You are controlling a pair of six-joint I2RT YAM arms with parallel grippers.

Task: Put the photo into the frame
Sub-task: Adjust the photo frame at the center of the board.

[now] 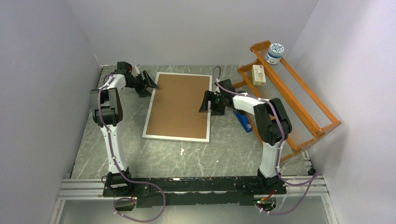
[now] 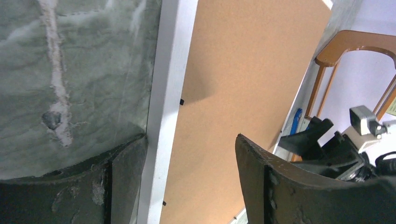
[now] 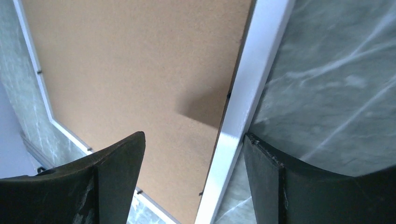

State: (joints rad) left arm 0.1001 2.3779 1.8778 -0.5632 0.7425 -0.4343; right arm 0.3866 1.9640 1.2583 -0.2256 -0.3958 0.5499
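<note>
Marble table [image 1: 224,154] carries the frame [image 1: 175,138] at its centre, lying flat with the brown backing board [image 1: 180,105] showing upward. An orange rack [image 1: 260,43] stands at 2 o'clock. The left gripper [image 1: 150,85] hangs at the frame's 10 o'clock, jaws spread astride the rim. The right gripper [image 1: 205,101] sits at its 3 o'clock, likewise spread astride the rim. A blue object [image 1: 243,121] lies at that gripper's 4 o'clock.

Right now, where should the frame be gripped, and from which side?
Grip the white rim of a long side, from outside it. The frame lies flat, backing board up, so only edges offer hold; the open left claw and right claw straddle them.
</note>
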